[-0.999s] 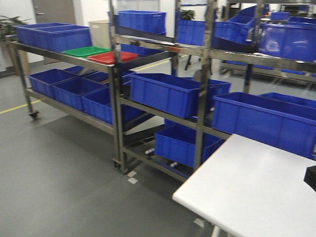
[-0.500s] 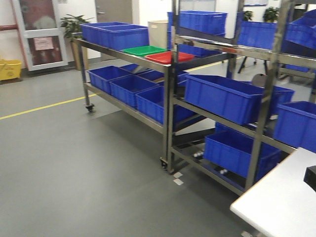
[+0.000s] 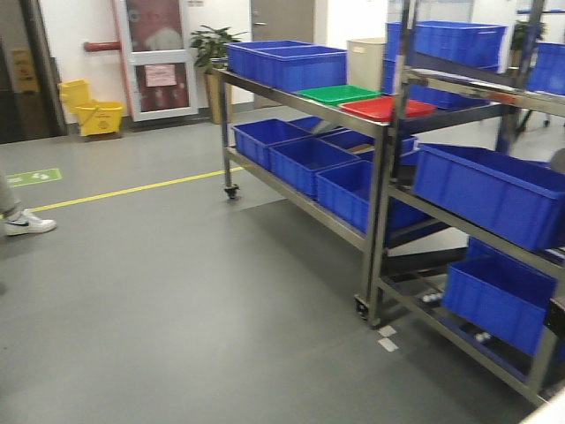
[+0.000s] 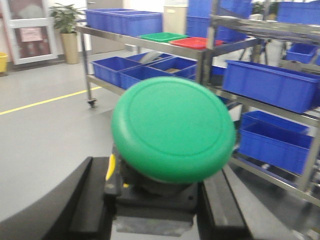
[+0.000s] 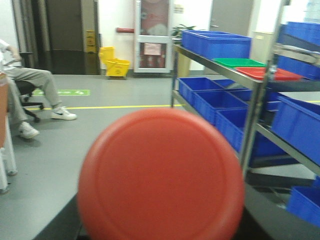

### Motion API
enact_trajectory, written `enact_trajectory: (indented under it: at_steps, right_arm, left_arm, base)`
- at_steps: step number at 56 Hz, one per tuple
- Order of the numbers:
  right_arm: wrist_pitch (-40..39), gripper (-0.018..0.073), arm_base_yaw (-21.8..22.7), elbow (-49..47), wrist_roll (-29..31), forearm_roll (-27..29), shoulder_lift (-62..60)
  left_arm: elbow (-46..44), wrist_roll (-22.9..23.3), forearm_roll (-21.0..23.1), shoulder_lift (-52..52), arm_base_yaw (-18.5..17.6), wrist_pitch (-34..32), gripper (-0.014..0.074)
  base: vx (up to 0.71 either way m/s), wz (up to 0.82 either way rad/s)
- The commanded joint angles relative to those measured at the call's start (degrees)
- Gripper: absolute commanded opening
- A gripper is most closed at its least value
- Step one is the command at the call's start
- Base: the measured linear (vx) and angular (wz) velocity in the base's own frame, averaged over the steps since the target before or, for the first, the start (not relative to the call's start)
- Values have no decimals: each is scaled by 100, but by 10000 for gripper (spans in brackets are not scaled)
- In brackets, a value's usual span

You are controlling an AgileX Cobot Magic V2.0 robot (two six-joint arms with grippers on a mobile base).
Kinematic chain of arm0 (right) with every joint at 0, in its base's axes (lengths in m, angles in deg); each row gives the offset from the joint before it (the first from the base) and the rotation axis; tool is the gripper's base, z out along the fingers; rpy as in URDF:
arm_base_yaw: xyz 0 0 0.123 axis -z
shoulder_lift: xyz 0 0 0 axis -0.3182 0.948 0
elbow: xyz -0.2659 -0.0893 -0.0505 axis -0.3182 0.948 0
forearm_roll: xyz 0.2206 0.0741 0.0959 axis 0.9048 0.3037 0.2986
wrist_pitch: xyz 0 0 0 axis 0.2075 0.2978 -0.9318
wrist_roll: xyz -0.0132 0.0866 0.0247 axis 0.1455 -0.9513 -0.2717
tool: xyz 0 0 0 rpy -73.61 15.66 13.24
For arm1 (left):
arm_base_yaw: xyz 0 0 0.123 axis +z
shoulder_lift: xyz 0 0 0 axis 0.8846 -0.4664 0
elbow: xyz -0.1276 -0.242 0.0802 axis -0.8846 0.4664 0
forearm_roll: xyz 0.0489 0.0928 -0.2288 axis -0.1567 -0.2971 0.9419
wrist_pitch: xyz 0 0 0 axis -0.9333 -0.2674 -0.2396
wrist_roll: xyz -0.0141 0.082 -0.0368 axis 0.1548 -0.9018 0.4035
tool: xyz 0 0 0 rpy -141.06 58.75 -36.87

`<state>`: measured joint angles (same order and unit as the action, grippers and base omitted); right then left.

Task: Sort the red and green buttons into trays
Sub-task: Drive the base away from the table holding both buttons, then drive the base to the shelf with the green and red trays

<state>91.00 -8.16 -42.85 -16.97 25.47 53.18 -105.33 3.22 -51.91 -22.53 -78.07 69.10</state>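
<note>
A green button [image 4: 172, 127] with a wide round cap on a dark body fills the left wrist view, and my left gripper [image 4: 157, 202] is shut on its body, a black finger on each side. The red button [image 5: 160, 175] fills the lower right wrist view, held in my right gripper [image 5: 162, 227]; only dark finger edges show beside the cap. The green tray [image 3: 337, 93] and the red tray [image 3: 387, 108] lie side by side on the top shelf of a steel rack, well away from both grippers. Only a black edge of a gripper shows in the front view.
The wheeled steel rack [image 3: 375, 221] carries several blue crates [image 3: 287, 62] and a cream tub [image 3: 364, 60]. A yellow mop bucket [image 3: 93, 110] stands by a door at the back left. A person sits at the left [image 5: 30, 82], a shoe [image 3: 26, 223] on the grey floor.
The front view has swung left: the rack with the trays slid to the right of the picture, the white table nearly left view, and the door, mop bucket and shoe came in.
</note>
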Motion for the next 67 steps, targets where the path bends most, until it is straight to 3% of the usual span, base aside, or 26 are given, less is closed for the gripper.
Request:
enact_trajectory:
  at_steps: [1,67]
  right_arm:
    - [-276,-9,3,-219,26,-134,22]
    - [-273,-9,3,-219,26,-134,22]
  left_arm:
    - [-206,7,38,-2,-36,-495,-6]
    - [-206,7,38,-2,-36,-495,-6]
  base:
    - [17,34]
    - [30,25]
